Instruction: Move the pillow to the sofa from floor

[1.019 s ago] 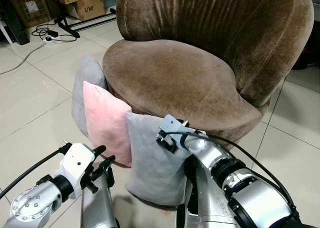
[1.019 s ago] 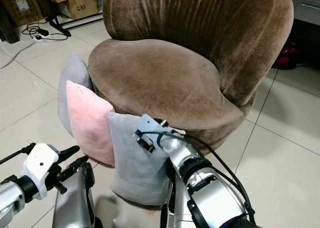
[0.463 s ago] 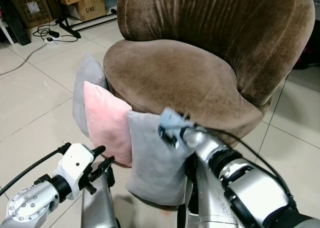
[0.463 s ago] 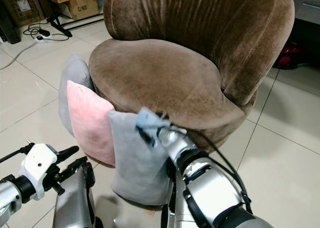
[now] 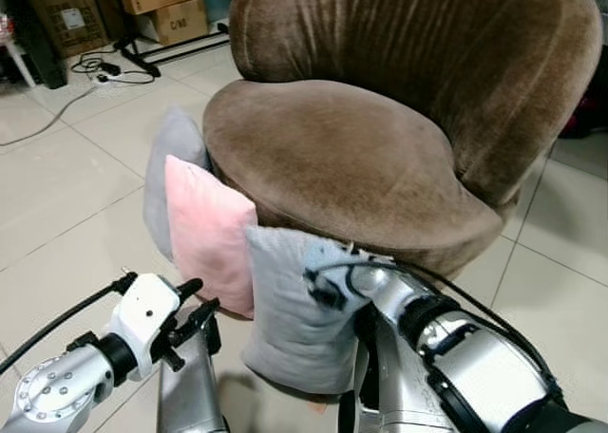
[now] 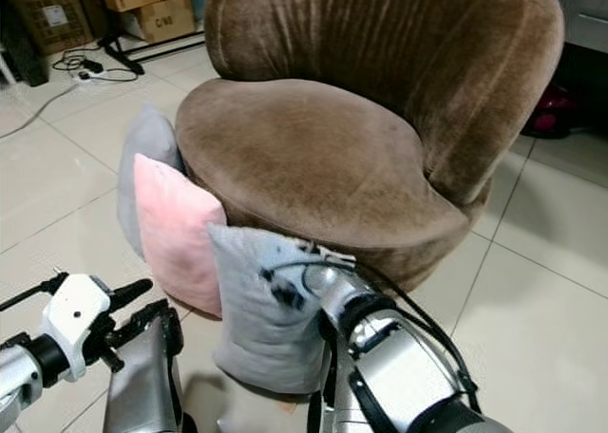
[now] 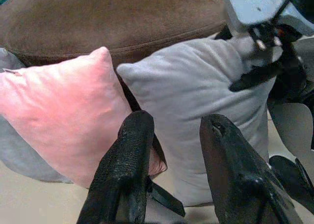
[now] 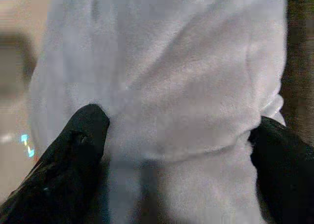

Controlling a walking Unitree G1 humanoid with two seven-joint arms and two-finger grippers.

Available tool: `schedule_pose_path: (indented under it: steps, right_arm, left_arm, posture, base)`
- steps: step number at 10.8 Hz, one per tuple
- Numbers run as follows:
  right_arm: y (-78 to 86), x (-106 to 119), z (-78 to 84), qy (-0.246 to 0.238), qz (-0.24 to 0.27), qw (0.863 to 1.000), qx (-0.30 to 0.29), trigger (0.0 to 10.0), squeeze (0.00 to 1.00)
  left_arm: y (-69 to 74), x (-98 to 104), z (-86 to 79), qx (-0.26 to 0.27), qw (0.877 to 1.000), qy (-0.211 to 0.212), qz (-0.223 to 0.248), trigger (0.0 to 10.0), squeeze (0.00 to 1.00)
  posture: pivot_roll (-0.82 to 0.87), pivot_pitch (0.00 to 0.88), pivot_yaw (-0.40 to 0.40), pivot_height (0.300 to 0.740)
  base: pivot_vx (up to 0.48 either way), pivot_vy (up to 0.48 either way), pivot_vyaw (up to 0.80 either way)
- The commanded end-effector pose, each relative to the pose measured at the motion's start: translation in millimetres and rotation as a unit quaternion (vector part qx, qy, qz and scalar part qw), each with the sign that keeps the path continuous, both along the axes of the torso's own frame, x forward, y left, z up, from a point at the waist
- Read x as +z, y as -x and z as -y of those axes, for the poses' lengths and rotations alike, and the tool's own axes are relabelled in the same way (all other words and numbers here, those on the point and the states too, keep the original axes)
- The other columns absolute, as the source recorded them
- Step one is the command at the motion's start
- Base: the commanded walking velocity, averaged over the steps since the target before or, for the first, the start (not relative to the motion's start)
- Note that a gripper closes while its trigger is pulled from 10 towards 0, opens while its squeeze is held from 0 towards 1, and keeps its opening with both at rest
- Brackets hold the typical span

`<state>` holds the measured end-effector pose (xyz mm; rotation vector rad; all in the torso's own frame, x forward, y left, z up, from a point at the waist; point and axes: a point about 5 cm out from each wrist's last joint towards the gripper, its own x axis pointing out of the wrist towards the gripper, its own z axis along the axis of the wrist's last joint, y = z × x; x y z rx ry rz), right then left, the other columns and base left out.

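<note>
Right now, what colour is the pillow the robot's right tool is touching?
Light grey. The grey pillow shows best in the left wrist view, beside a pink one.

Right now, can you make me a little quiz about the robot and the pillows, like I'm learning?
1. True or false: the right gripper touches the grey pillow.
2. Which pillow leans beside it against the brown sofa? A green, B pink, C yellow.
3. Fill in: the left gripper is ____.

Key: 1 true; 2 B, the pink pillow; 3 open, holding nothing.
</note>
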<state>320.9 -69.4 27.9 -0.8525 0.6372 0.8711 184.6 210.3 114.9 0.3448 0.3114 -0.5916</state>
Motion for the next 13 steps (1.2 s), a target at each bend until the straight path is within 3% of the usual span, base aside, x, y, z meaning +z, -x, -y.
schedule_pose_path:
  steps: [1, 2, 7, 13]
  right_arm:
    - [7.5, -11.2, 13.1, 0.032, -0.024, 0.999, 0.008, 2.5, 0.00]
    - [5.7, -9.5, 16.7, 0.035, -0.016, 0.999, 0.015, 0.0, 0.00]
    - [2.8, -7.8, 16.8, 0.012, 0.011, 1.000, -0.021, 0.0, 0.00]
    - [1.9, -7.0, 17.9, 0.017, 0.010, 1.000, -0.018, 0.0, 0.00]
  left_arm:
    - [1.2, -2.5, 1.8, -0.006, 1.000, 0.002, -0.010, 10.0, 0.00]
    - [0.2, -3.4, 3.8, -0.010, 1.000, 0.005, -0.012, 10.0, 0.00]
    - [0.3, -13.4, 6.0, -0.030, 0.999, 0.006, -0.042, 10.0, 0.00]
    - [11.3, -15.9, 15.3, -0.062, 0.992, 0.058, -0.094, 10.0, 0.00]
  posture:
    - [-0.02, 0.000, -0.002, 0.396]
    - [-0.03, 0.000, 0.000, 0.396]
    - [-0.04, 0.000, 0.000, 0.396]
    - [-0.04, 0.000, -0.015, 0.396]
  base:
    - [0.000, 0.000, 0.00]
    - [0.000, 0.000, 0.00]
    - [0.000, 0.000, 0.00]
    - [0.000, 0.000, 0.00]
